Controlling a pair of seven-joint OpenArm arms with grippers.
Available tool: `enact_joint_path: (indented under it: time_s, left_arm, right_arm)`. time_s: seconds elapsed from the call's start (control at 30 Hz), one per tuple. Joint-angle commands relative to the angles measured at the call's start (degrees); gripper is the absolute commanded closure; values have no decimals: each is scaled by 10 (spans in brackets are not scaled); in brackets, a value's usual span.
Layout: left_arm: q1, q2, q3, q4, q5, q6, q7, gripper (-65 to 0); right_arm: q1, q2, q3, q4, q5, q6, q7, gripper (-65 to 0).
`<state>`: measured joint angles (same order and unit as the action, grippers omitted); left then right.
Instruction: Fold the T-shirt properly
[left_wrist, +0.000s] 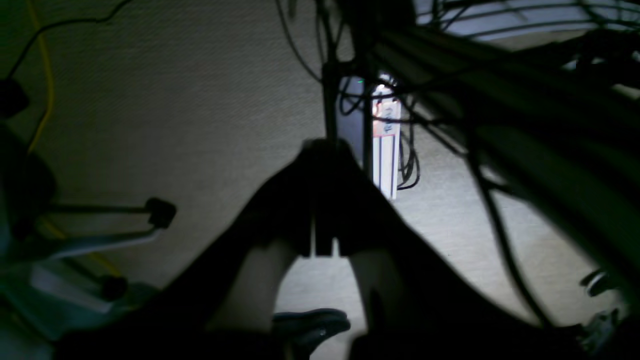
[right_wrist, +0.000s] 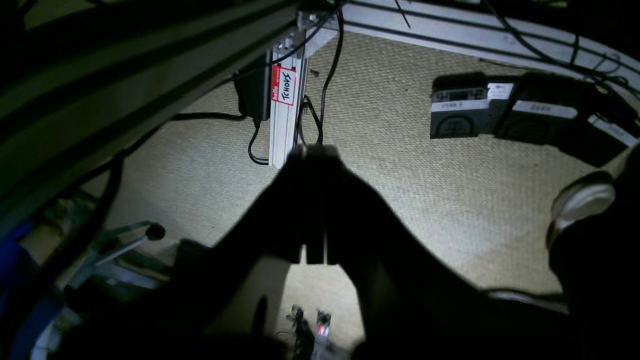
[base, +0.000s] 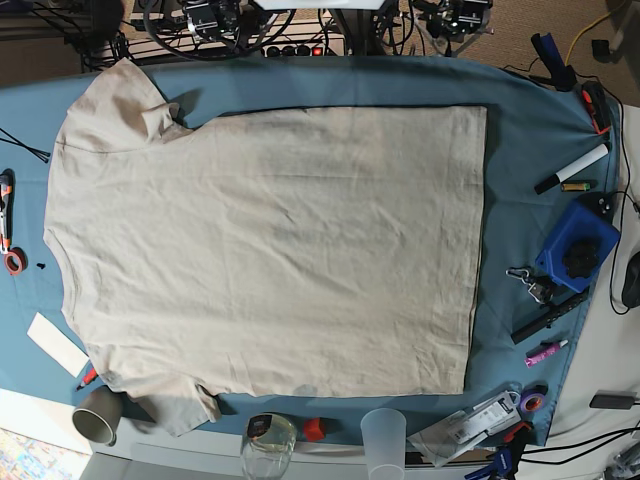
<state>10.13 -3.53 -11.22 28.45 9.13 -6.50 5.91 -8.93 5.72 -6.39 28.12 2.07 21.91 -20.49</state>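
T-shirt (base: 270, 250): 1 item, spread flat on blue tablecloth (base: 520, 170), long axis left-right in base view; both grippers closed, empty, at about table level; nearer arm indeterminable.

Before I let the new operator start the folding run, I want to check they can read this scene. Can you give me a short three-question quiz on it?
1. True or false: the T-shirt lies spread flat and unfolded on the blue tablecloth.
2. Multiple choice: in the base view, where are the sleeves? A) at the left end B) at the right end C) tucked under the body
3. Short answer: how do the jaws of the left gripper and right gripper stand, and do they hold cloth?

Key
1. True.
2. A; the straight hem is at the right end.
3. Both shut, holding nothing; both wrist views show floor and frame, not the shirt.
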Motion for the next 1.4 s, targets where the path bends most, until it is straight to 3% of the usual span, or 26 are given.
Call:
enact_joint_path:
  time_s: [0.0,0.17,0.4,0.57,0.83,1.13,1.37]
  left_arm:
    - [9,-4,2,14,-9,-2,-2,0]
    - [51,-12,2,77,-54,-3,6,0]
    - [105,-13,2,171,-62,-2,25,0]
    - [144,-13,2,237,-107,-2,65,0]
    - [235,-13,2,351,-109,-2,72,0]
    - [351,-14,2,544,-109,-2,99,0]
    - [440,-14,2,710,-109,-3,141,0]
  right_arm:
    - [-1,7,0,5,5,3,-4,0]
    - [-36,24,1,65,5,2,-6,0]
    - [-124,59,1,197,6,2,-14,0]
    - [-193,96,1,285,52,3,-24,0]
    - [-325,143,9,449,56,2,-35,0]
    - [-453,141,142,688,160,9,-98,0]
    - [-506,141,262,851,290,70,-211,0]
